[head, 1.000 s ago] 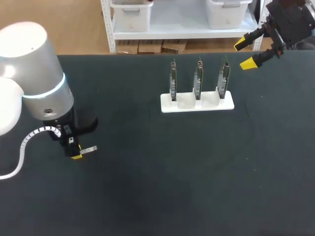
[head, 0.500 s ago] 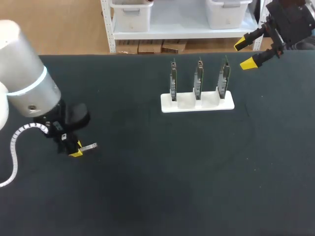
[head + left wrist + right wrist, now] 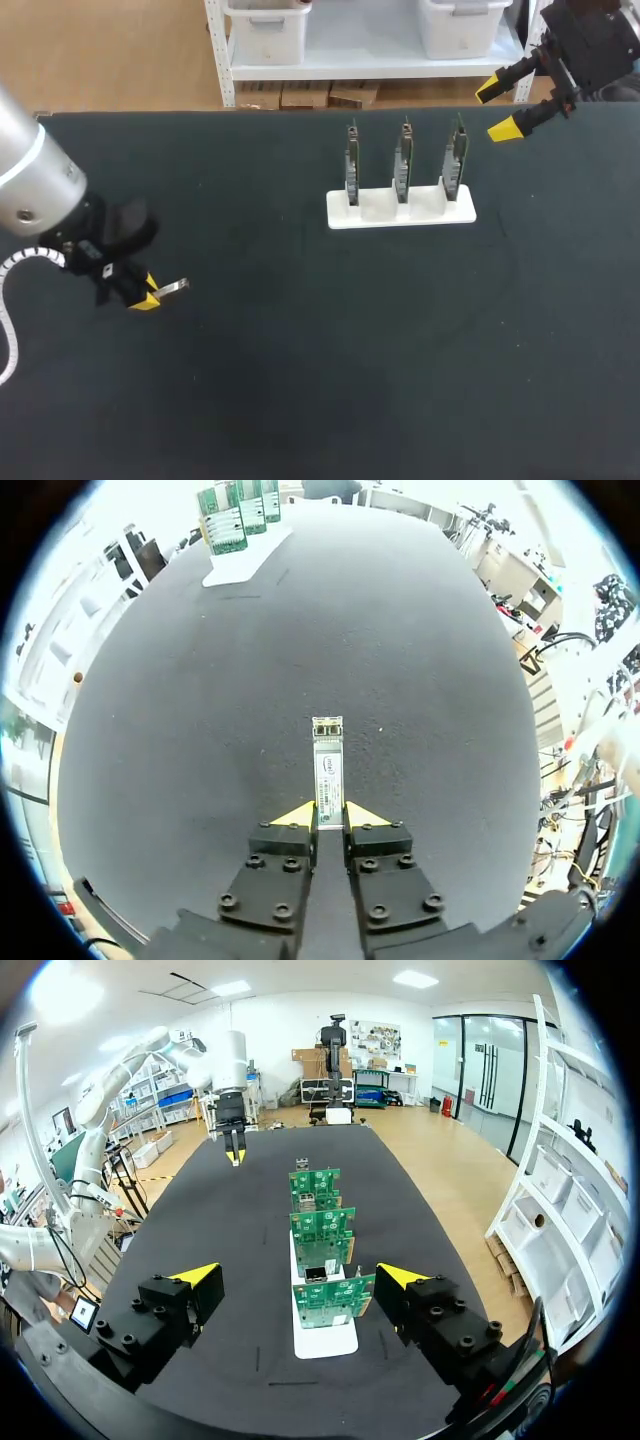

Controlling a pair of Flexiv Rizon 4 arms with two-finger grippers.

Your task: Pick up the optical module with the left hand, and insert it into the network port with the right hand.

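My left gripper (image 3: 146, 298) (image 3: 329, 816) is shut on the rear end of a slim silver optical module (image 3: 327, 767) (image 3: 172, 290), which sticks out straight ahead of the yellow fingertips, lifted above the black table at the left. A white stand (image 3: 400, 210) (image 3: 325, 1335) at the back centre holds three upright green circuit boards (image 3: 403, 160) (image 3: 320, 1235) with network ports. My right gripper (image 3: 497, 108) (image 3: 298, 1278) stands open near the table's far right edge, behind and right of the stand, with nothing between its fingers.
The black table top (image 3: 350, 350) lies bare between the left gripper and the stand. My left arm (image 3: 228, 1065) shows far across the table in the right wrist view.
My left arm has risen a little, taking the module with it and tilting it slightly. The right arm has kept still.
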